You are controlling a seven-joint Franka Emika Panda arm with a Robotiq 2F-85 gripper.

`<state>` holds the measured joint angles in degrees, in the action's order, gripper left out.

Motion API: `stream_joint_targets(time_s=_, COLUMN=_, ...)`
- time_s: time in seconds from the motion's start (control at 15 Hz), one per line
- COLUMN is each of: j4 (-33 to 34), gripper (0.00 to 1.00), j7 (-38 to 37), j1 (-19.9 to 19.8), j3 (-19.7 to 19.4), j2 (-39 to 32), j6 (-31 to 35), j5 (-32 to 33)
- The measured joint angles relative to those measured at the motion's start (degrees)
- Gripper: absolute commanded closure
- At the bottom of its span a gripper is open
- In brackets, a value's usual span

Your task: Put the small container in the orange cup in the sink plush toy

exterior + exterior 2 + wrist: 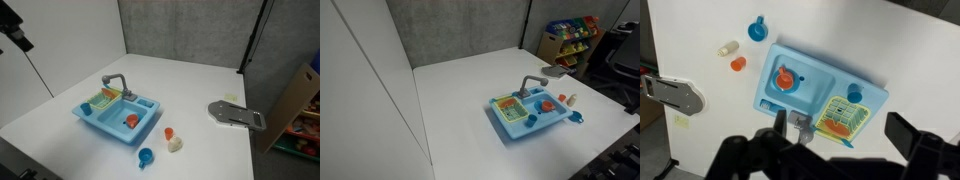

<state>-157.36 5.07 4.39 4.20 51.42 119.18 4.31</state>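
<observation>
On the white table (200,80) in an exterior view, the sink (108,128) sits near the middle, with its grey faucet (117,82) at the back and its green-yellow dish rack (100,100) on one side. The orange cup (131,120) stands inside the basin. The small container (176,145) is outside the sink on the bare table, just beside a paler orange little cup (169,133). A blue cup (146,157) stands near the sink's front corner. A flat grey object (237,115) lies well apart from the sink.

From the opposite side in an exterior view, the sink (510,125) again has the orange cup (547,105) in its basin. The blue cup (577,117) is on the table just off the sink's end. The small bits beyond it are the paler orange little cup and the small container.

Wrist view, looking down: the gripper (820,150) is at the bottom edge, its jaws spread wide and holding nothing, well above the sink (845,80). The orange cup (786,80) is in the basin. The small container (730,47) lies on the table, clear of the sink, near the paler cup (738,64) and the blue cup (758,30). The grey object (675,93) is at the frame's left edge.
</observation>
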Motion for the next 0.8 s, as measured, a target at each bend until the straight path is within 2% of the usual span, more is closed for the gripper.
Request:
stream_joint_targets(time_s=0.33, j4=5.57, gripper=0.0, j7=-0.48, j1=0.41, j3=0.26, j2=-4.24, j6=-3.33, j5=-0.01)
stream_joint_targets(time_s=0.8, j4=14.68, gripper=0.0, j7=-4.49, j1=-1.52, j3=-1.07, j2=-16.13, j6=-7.92, j5=-1.07)
